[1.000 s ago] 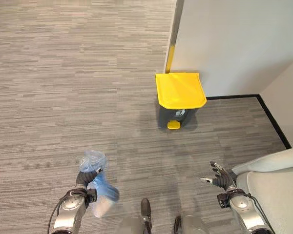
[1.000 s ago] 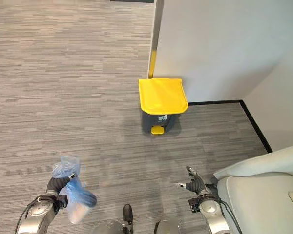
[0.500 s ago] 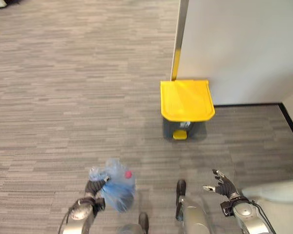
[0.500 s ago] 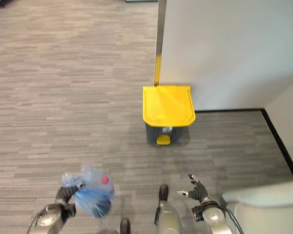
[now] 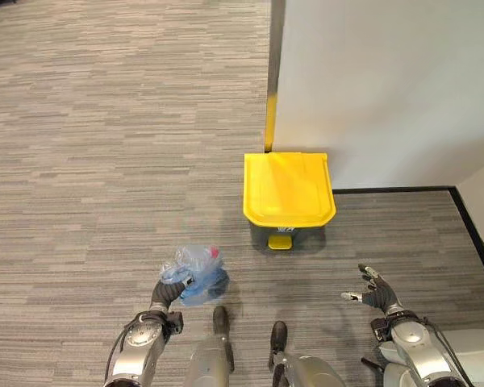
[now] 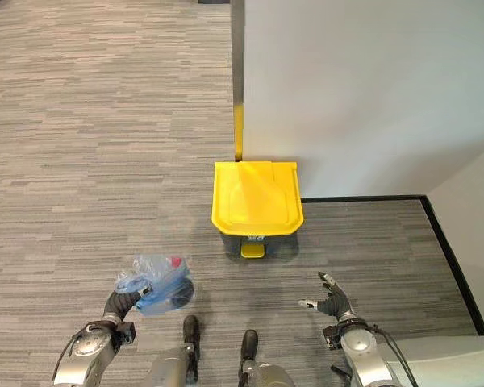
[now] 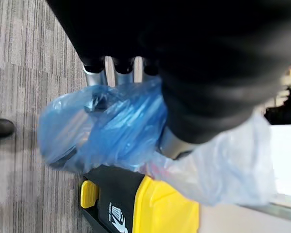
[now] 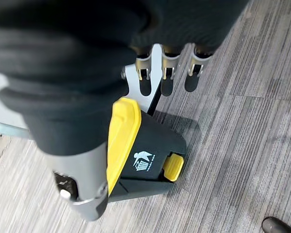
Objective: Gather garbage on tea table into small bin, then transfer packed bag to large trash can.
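One blue garbage bag (image 5: 195, 275) is hanging bunched in the left hand (image 5: 168, 292), whose fingers are curling round it; the right hand (image 5: 377, 291) is hovering with fingers spread; one yellow-lidded trash can (image 5: 288, 191) is standing closed beyond, against the wall (image 5: 387, 81)

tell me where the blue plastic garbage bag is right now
The blue plastic garbage bag hangs from the left hand, low on the robot's left, short of the yellow-lidded trash can.
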